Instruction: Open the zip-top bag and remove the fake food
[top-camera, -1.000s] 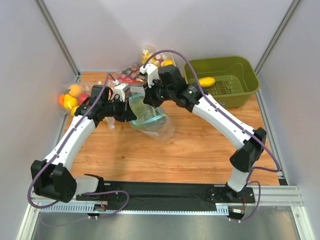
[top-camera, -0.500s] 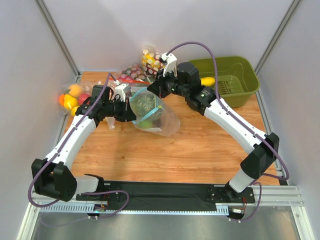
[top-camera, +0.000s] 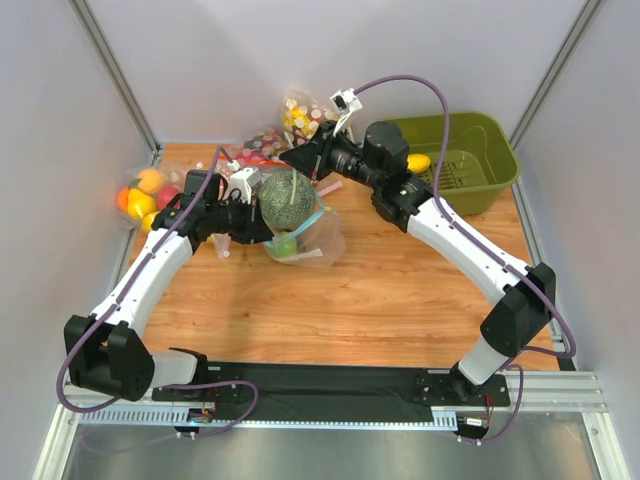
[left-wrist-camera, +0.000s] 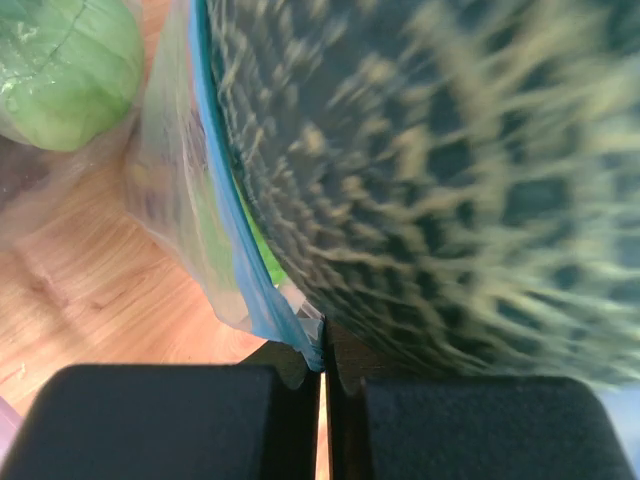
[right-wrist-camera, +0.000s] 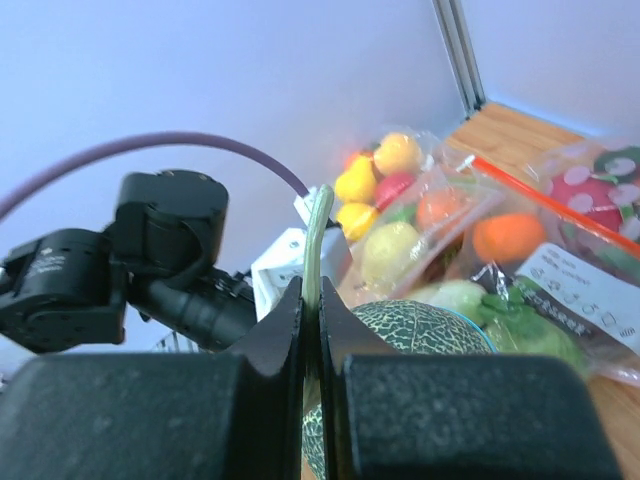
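Top external view: the left gripper (top-camera: 255, 222) is clamping fully shut on the teal zipper edge of the zip-top bag (top-camera: 312, 238), which is lying on the wooden table (top-camera: 380, 300) near the far-left quarter. The right gripper (top-camera: 300, 162) is pinching fully shut on the stem of a netted green melon (top-camera: 285, 198), holding it just above the bag mouth. One second earlier this melon was still inside the bag; the right arm has since been lifting it up and toward the far edge. A green piece of fake food (top-camera: 285, 245) is remaining in the bag. The near half of the table is offering open room; the far edge is crowded with other bags (top-camera: 262, 148) and a green bin (top-camera: 470, 150) at the far-right corner, holding a yellow piece (top-camera: 418, 163).

Left wrist view: the closed jaws are gripping the blue zipper strip (left-wrist-camera: 235, 230); the melon (left-wrist-camera: 450, 180) is filling the frame, blurred.

Right wrist view: the jaws are squeezing the pale stem (right-wrist-camera: 315, 240). A white label (right-wrist-camera: 585, 290) is showing print too small to read.
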